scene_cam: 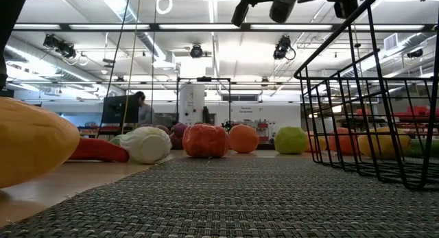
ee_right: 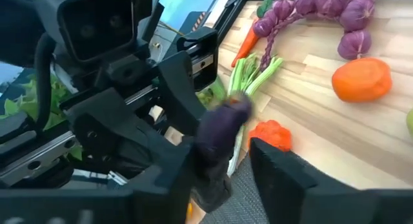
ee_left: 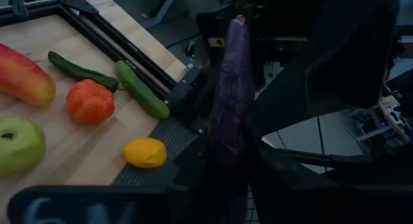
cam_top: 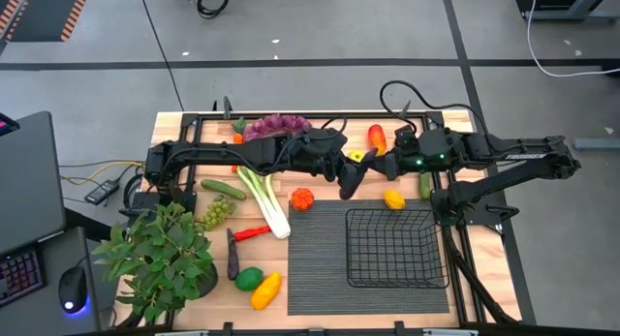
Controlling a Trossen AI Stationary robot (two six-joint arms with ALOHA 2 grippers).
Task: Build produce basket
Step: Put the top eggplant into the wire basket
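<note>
Wooden table (cam_top: 484, 268), wire-mesh basket (cam_top: 397, 247)

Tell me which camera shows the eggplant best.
The left wrist view: the eggplant runs long and purple between that arm's fingers. The right wrist view shows only its end; the high view hides it under the grippers; the low view misses it.

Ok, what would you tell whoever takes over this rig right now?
Left gripper: shut on the eggplant, held up mid-table.
Right gripper: open, fingers either side of the same eggplant, not clamped.
Basket: on the mat, empty.
Done: nothing is in the basket.
Left: finish the handover, drop the eggplant in, then collect the grapes, leek and the other produce on the table.
</note>
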